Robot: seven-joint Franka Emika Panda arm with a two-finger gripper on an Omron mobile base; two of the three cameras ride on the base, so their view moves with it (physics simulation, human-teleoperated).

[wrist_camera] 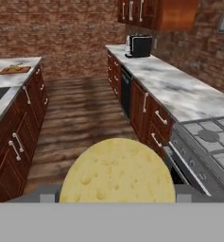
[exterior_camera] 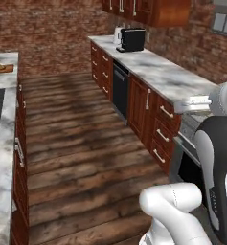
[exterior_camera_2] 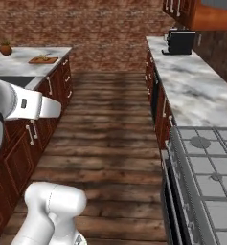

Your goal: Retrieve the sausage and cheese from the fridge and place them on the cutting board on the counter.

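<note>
Now carrying the cheese [wrist_camera: 117,171] down the aisle, pinched between wide-set jaws of the gripper [wrist_camera: 117,196]. Best kept level and steady while heading for the cutting board [wrist_camera: 15,70] on the far left counter [wrist_camera: 4,64], then lowered onto bare wood. No readable labels anywhere.

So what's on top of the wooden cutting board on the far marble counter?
On the brown wooden cutting board lies a small light yellowish item with a greenish tint, too small to identify. Beside the board, not on it, sits a round reddish-brown object.
</note>
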